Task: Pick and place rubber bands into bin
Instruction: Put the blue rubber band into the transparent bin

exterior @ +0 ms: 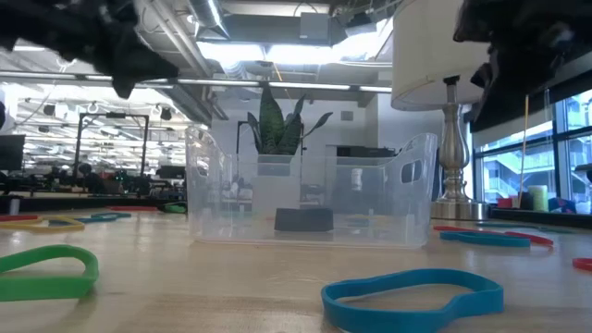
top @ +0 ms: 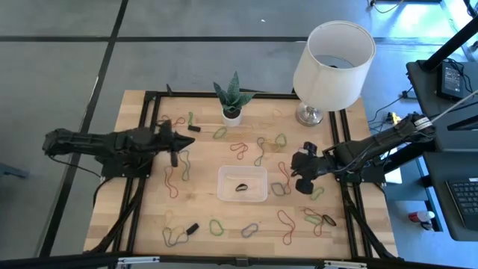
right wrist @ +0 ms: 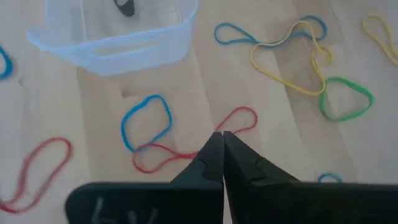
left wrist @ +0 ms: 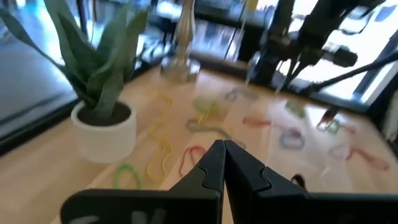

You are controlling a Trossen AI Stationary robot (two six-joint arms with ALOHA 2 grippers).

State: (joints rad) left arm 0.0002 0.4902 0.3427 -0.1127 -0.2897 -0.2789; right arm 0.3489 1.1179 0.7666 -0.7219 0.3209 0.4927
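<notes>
Many rubber bands lie flat and loose on the wooden table: a red one (top: 239, 149), a green one (top: 219, 132), and blue (right wrist: 146, 121), yellow (right wrist: 292, 59) and green (right wrist: 345, 99) ones near the bin. The clear bin (top: 242, 184) stands on the table's near middle with one dark piece (top: 243, 187) in it. My left gripper (top: 191, 140) hangs shut and empty above the table's left part, pointing toward the right. My right gripper (right wrist: 222, 138) is shut and empty, slanting down above a red band (right wrist: 180, 155) to the right of the bin (right wrist: 118, 43).
A potted plant (top: 231, 101) stands at the far middle and a lamp (top: 332, 60) with a white shade at the far right. Small black bands (top: 192, 228) (top: 328, 220) lie among the others. A black frame (top: 149, 101) borders the table top.
</notes>
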